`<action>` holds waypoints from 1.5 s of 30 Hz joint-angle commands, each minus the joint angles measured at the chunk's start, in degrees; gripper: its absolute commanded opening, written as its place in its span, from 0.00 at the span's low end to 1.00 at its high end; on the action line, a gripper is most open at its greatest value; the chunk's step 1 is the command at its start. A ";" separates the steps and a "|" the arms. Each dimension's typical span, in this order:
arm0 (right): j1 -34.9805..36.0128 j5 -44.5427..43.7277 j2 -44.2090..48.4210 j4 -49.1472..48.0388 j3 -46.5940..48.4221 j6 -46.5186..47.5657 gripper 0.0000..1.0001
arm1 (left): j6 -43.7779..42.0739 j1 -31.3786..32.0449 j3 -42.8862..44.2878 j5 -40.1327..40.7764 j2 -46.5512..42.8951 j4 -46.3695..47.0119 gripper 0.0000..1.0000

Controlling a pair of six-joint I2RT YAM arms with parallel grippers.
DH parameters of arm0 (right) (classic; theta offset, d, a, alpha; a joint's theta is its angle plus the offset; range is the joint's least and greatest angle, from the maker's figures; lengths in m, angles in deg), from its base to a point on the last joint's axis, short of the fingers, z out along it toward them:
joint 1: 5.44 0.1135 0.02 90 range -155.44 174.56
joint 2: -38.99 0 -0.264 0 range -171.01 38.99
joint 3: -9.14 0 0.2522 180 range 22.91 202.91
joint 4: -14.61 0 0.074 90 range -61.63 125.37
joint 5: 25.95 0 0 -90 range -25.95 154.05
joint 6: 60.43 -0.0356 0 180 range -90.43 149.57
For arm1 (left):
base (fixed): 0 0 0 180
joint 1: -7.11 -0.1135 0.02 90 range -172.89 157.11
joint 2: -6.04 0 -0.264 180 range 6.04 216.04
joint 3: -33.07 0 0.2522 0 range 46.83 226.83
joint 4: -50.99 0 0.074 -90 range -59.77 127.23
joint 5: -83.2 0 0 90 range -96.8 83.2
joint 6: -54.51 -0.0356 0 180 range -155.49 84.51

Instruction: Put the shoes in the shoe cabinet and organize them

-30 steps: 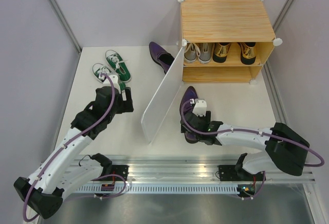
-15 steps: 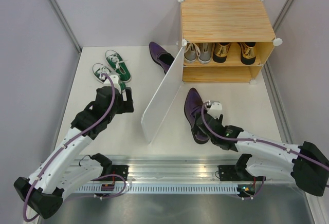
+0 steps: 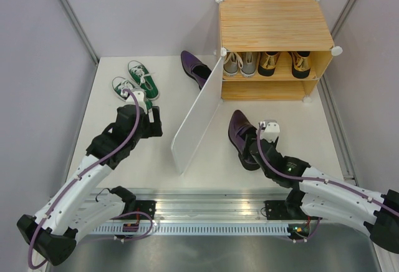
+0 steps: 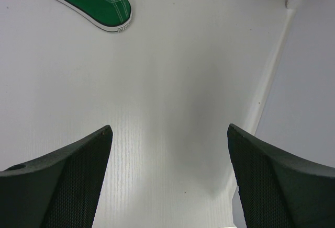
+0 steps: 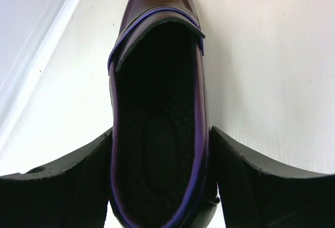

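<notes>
White tabletop (image 3: pixel 299 119): purple shoe (image 3: pixel 239 133) in R pincer (image 3: pixel 252 155), toe twd cabinet (image 3: pixel 274 22).

The white door panel (image 3: pixel 196 119) partly hides the far purple shoe (image 3: pixel 192 65).

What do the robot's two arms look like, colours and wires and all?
Both the left arm and right arm have white shells with chunky black joints. A purple cable loops loosely along each. The fingers are broad black wedges with a fine mesh texture. A small white block caps the right wrist.
</notes>
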 commanded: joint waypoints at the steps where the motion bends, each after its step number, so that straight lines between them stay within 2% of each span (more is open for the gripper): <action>1: -0.22 -4.92 1.49 -6.47 -0.70 5.50 0.01 | -2.26 -0.22 -0.09 -0.10 0.03 2.14 0.92; 13: 2.50 -8.26 3.78 -13.33 -2.29 14.91 0.01 | -2.35 -0.22 -0.09 -0.01 0.38 2.14 0.92; 21: 9.18 -17.12 -3.25 -12.55 1.31 16.85 0.01 | -2.35 -0.22 -0.09 0.16 0.47 2.06 0.92; 27: 10.94 -15.74 -4.22 -11.41 2.37 16.68 0.01 | -2.43 -0.22 -0.09 -0.01 0.38 2.14 0.92; 30: 10.94 -14.34 -4.49 -8.07 3.33 10.80 0.17 | -2.43 -0.22 -0.09 -0.10 0.47 2.14 0.92; 31: 10.77 -13.89 -4.31 -6.32 3.60 9.57 0.29 | -2.43 -0.22 -0.09 -0.27 0.38 2.14 0.92; 33: 10.42 -11.35 -4.57 -4.47 5.18 7.28 0.48 | -2.43 -0.22 -0.09 -0.45 0.47 2.23 0.92; 34: 10.33 -10.56 -4.75 -2.46 5.88 6.49 0.62 | -2.43 -0.22 -0.09 -0.62 0.47 2.14 0.92; 37: 9.63 -7.31 -6.15 -0.43 7.20 4.55 0.78 | -2.43 -0.22 -0.09 -0.80 0.47 2.14 0.92; 40: 6.82 -1.34 -8.69 0.20 7.99 3.93 0.89 | -2.43 -0.22 -0.17 -0.89 0.47 2.23 0.92; 45: 4.53 2.72 -11.78 1.25 8.43 2.70 0.98 | -2.52 -0.14 -0.17 -1.24 0.56 2.23 0.92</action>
